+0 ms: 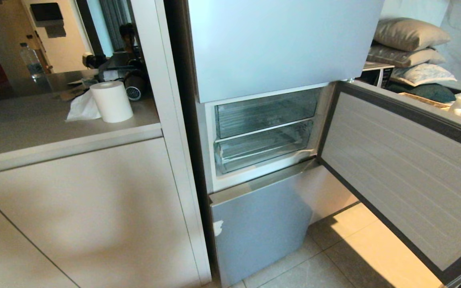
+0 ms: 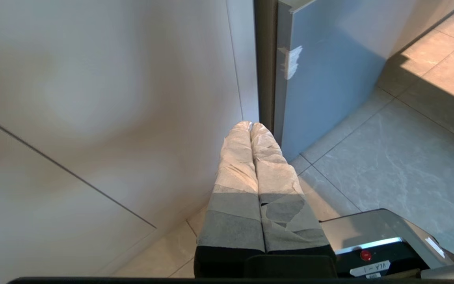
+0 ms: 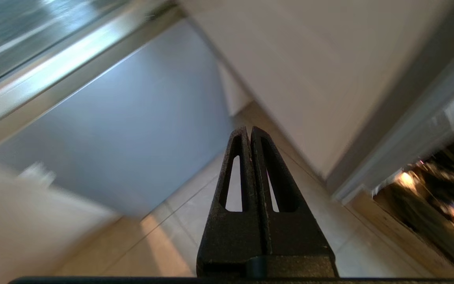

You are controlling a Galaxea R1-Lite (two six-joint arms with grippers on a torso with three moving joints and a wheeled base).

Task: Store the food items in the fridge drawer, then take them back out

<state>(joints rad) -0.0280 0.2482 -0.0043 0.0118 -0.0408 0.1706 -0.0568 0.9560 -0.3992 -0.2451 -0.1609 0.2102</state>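
The fridge [image 1: 278, 44] stands ahead with its middle door [image 1: 406, 168] swung wide to the right. Two clear bins show inside; the lower, lipped one is the fridge drawer [image 1: 262, 148], pushed in. No food items are in view. Neither gripper shows in the head view. My left gripper [image 2: 250, 125], with tape-wrapped fingers, is shut and empty, low by the corner where the beige cabinet [image 2: 112, 98] meets the fridge's bottom door [image 2: 329, 79]. My right gripper [image 3: 249, 129] is shut and empty, pointing at the floor between the bottom door [image 3: 132, 130] and the open door [image 3: 309, 79].
A counter [image 1: 34, 124] on the left carries a paper roll [image 1: 111, 101] and tissue. Pillows [image 1: 408, 34] are stacked at the back right. The robot base [image 2: 384, 244] sits on tiled floor [image 1: 334, 256].
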